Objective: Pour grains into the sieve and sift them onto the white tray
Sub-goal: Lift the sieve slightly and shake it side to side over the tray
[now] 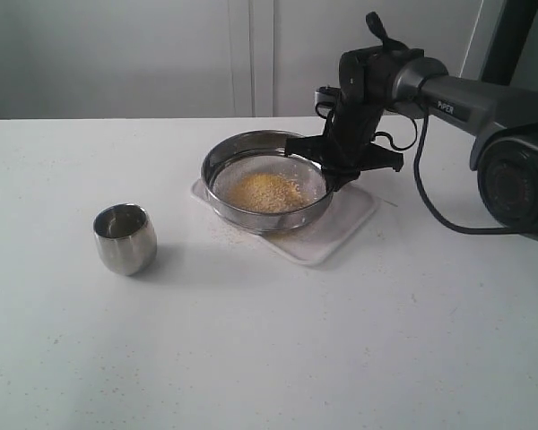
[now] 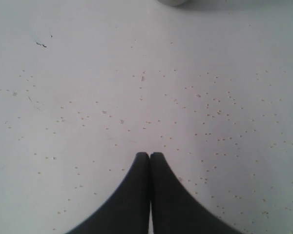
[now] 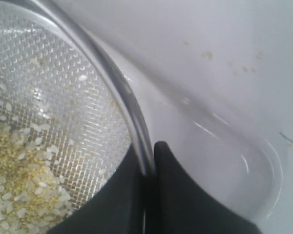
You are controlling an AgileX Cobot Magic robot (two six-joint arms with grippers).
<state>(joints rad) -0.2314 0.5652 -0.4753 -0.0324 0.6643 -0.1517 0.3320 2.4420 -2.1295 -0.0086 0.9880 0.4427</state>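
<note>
The round steel sieve [image 1: 251,157] sits on the white tray [image 1: 345,219] near the table's middle. A yellow-tan heap of grains [image 1: 267,191] lies on its mesh. My right gripper [image 1: 332,170] is shut on the sieve's right rim, one finger inside the ring and one outside. In the right wrist view the rim [image 3: 122,92] runs between the two black fingers [image 3: 185,195], with grains [image 3: 14,170] on the mesh and the tray [image 3: 224,156] beyond. My left gripper [image 2: 149,155] is shut and holds nothing, above bare table dotted with small dark specks.
A small rounded steel cup [image 1: 125,238] stands upright on the table left of the sieve. A few spilled grains [image 1: 224,235] lie by the tray's near left edge. The right arm [image 1: 466,103] reaches in from the right. A white wall stands behind the table.
</note>
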